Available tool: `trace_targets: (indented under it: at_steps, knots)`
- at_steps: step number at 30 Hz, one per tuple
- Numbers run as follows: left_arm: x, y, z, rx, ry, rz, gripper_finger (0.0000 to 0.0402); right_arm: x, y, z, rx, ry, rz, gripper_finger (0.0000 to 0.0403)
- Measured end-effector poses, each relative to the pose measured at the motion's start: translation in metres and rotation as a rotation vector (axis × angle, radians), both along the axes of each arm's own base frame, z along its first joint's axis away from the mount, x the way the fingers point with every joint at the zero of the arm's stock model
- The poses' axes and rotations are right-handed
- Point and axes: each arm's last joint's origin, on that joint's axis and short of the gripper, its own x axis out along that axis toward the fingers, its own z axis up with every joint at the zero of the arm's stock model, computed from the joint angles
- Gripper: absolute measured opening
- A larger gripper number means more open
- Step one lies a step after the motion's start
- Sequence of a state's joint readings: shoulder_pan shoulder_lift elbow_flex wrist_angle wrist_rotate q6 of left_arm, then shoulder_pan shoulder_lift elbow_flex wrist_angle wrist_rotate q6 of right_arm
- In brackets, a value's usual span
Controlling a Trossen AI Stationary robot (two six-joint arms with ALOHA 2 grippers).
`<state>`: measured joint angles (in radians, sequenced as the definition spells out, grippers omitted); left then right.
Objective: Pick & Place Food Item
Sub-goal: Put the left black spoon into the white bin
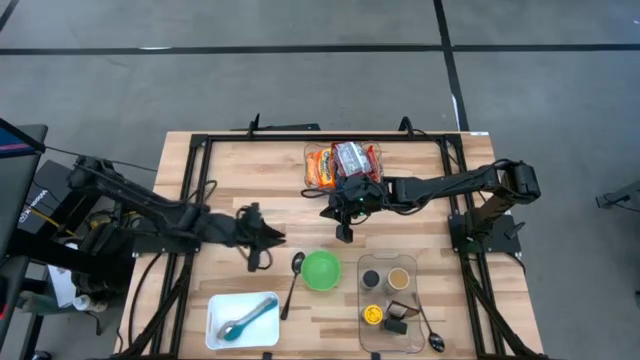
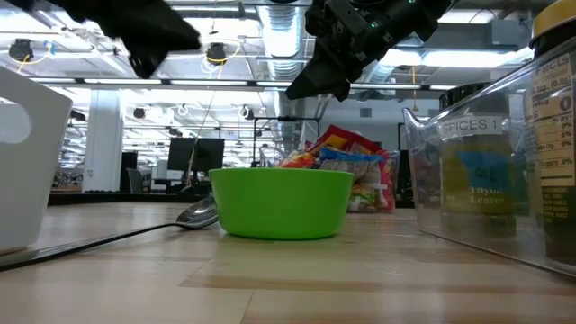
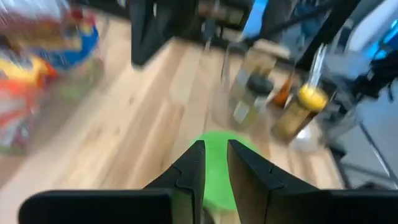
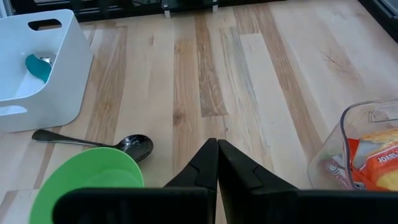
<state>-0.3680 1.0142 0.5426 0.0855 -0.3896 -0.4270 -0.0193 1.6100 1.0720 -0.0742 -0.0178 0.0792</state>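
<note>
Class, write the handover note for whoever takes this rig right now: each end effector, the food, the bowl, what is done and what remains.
Left end effector: slightly parted, holding nothing, above the table left of the green bowl.
Right end effector: shut, empty, above the table between the snack packets and the bowl.
Snack packets sit in a clear container at the far side of the table.
Metal spoon lies just left of the bowl.
Done: no food picked; no food shows in the bowl.
Left: grasp a food item and place it.
</note>
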Motion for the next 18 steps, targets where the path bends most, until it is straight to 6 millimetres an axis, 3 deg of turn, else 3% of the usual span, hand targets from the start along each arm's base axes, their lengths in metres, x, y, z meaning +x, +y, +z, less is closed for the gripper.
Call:
trace_targets:
  at_steps: [8, 18]
  knots:
    - [0.028, 0.012, -0.043, -0.028, 0.217, -0.012, 0.0063, 0.0, 0.0, 0.0, 0.0, 0.001, 0.0, 0.0004]
    - [0.046, 0.023, -0.087, -0.189, 0.413, -0.056, 0.0063, 0.0, 0.0, 0.0, 0.0, 0.001, 0.0, 0.0004]
